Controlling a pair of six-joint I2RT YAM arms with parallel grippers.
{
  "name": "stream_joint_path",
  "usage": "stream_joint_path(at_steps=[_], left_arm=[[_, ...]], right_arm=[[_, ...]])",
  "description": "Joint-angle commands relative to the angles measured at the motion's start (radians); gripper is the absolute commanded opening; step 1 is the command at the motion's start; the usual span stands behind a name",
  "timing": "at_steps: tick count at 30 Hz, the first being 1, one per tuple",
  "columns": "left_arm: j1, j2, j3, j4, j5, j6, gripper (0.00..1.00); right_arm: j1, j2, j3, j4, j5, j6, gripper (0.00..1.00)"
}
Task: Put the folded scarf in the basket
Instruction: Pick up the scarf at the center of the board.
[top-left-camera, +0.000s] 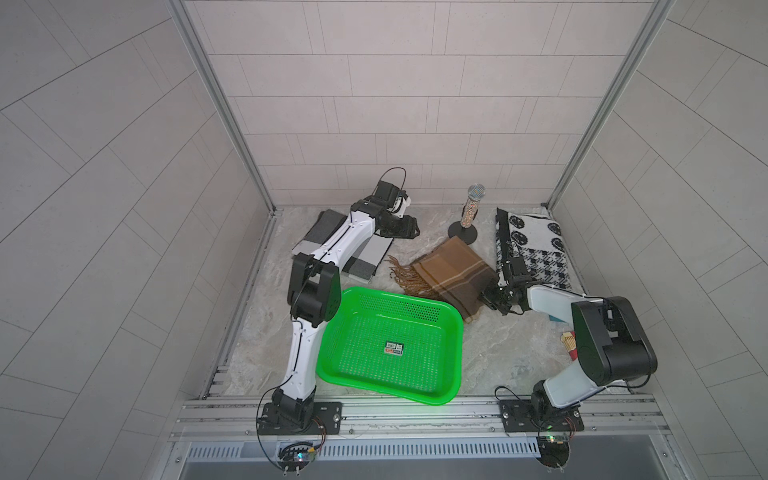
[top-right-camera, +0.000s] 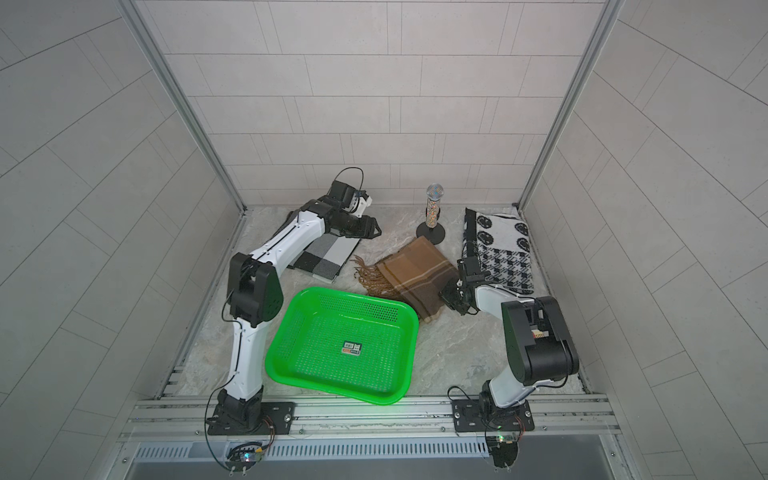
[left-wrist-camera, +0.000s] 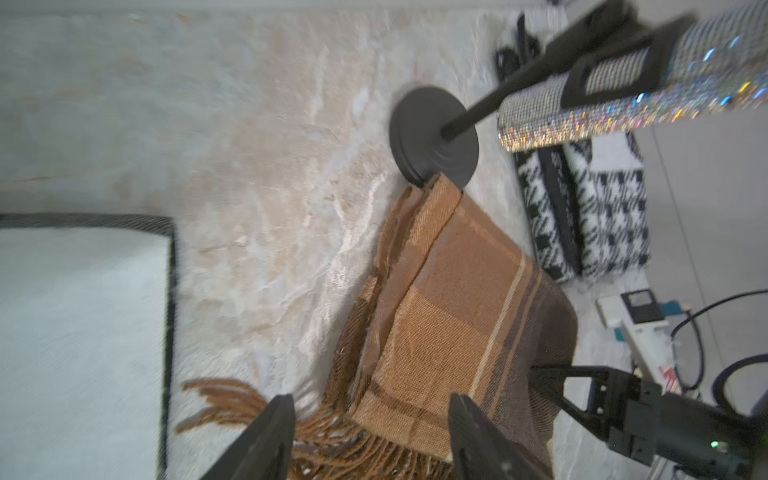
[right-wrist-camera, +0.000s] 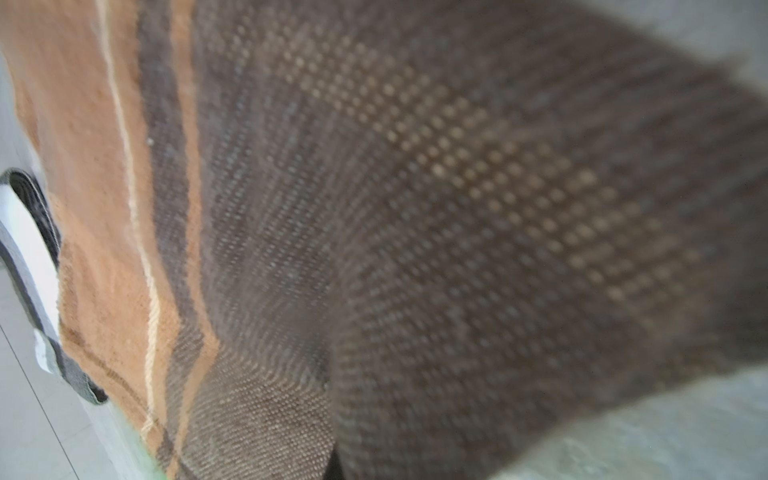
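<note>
Since the right claw (top-left-camera: 489, 301) pinches the brown scarf's (top-left-camera: 453, 276) near-right edge, just beyond the green basket (top-left-camera: 399, 310), it should lift high before swinging left; the left claw (left-wrist-camera: 370, 415) gapes wide, empty.

Both top views are evenly, diffusely lit from above: only weak, soft shadows lie on the counter (top-left-camera: 498, 353), the green basket (top-left-camera: 399, 309) casts a faint green reflection on the aluminium rail (top-left-camera: 415, 405), and the joints of the wall tiles (top-left-camera: 83, 166) run straight toward the frame edges. The left wrist view is motion-blurred in places, with coloured specular sparkle on the rhinestone microphone (left-wrist-camera: 602, 108). The right wrist view shows the brown scarf (right-wrist-camera: 415, 208) at very close range, weave resolved at lower centre and defocused elsewhere.
</note>
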Motion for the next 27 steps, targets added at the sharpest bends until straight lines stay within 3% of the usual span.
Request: stream_joint_path(at_steps=[1,9,18,22,27], left_arm=[[-0.029,0.091,0.090,-0.150,0.049,0.148,0.68],[-0.060,0.218,0.184,-0.200,0.095,0.198,0.82],[-0.105,0.351,0.372,-0.210,-0.118,0.232,0.83],[-0.106,0.412,0.456,-0.207,-0.044,0.227,0.85],[-0.118,0.444,0.460,-0.207,-0.004,0.223,0.85]], right_arm=[[-0.001,0.002,-0.006,-0.119,0.000,-0.069,0.00],[0.005,0.048,0.054,-0.147,-0.015,-0.105,0.00],[0.006,0.023,0.029,-0.144,-0.014,-0.077,0.00],[0.005,0.007,0.024,-0.148,-0.009,-0.072,0.01],[0.006,0.006,0.027,-0.150,-0.012,-0.065,0.02]])
